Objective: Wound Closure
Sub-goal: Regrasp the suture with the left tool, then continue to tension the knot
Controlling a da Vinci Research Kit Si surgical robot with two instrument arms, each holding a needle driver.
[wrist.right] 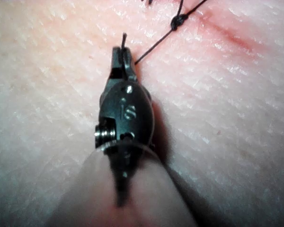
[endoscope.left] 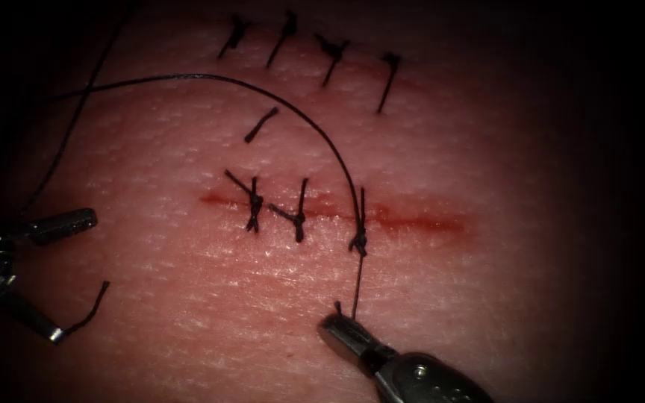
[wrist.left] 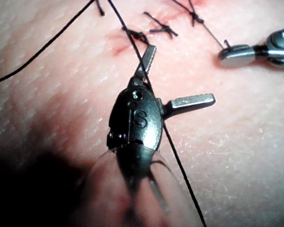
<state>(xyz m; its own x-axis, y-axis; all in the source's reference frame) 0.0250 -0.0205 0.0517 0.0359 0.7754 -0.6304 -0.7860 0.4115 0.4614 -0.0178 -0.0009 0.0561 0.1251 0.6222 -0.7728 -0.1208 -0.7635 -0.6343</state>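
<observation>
Right steel needle driver [endoscope.left: 341, 328], below red horizontal cut [endoscope.left: 412, 218] in pale pork tissue [endoscope.left: 487, 298]: fingers clamp black thread [endoscope.left: 357, 280] from third knot [endoscope.left: 358, 240]. Left steel needle driver [endoscope.left: 60, 276], far left of cut: fingers wide, empty. Judgement: tension thread gently.

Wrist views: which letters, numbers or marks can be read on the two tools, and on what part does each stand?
"S": stamped on the dark metal wrist body of the left end effector, jaws spread open.
"IS" or similar, too blurred to be sure: on the wrist body of the right end effector, shut on the thin black thread.

Glossy metal right tool [endoscope.left: 341, 332], pebbled tissue [endoscope.left: 487, 298]
</observation>
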